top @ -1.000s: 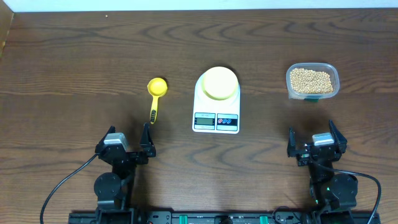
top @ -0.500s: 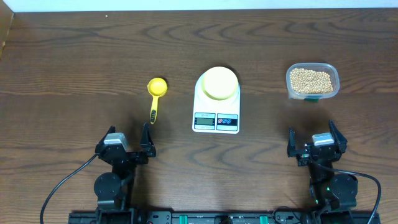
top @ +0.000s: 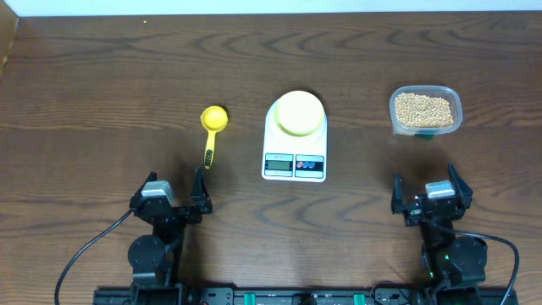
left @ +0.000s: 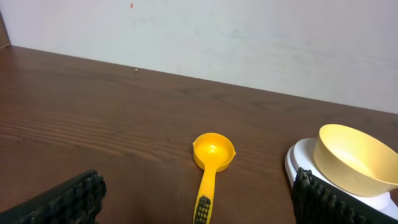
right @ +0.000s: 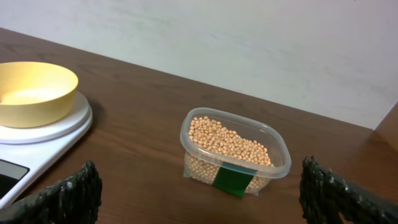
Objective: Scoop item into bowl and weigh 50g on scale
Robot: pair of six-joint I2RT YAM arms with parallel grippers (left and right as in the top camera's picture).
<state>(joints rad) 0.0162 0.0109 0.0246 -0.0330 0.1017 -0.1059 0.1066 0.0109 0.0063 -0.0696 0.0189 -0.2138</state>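
Note:
A pale-yellow bowl (top: 298,113) (left: 357,159) (right: 32,92) stands empty on the white scale (top: 295,157) (right: 43,140) at the table's middle. Tan beans (top: 423,108) (right: 228,141) fill a clear plastic tub (top: 452,100) (right: 281,158) at the right. A yellow long-handled scoop (top: 212,127) (left: 211,158) lies left of the scale, its handle toward me. My left gripper (top: 175,193) (left: 199,208) stands open near the front edge, in line with the scoop's handle and short of it. My right gripper (top: 423,188) (right: 202,199) is open too, facing the tub from a distance, nothing between its fingers.
A white wall runs behind the table's far edge (left: 186,74). A green label (right: 233,179) marks the tub's near side. Dark wood table (top: 102,102) stretches around all the objects.

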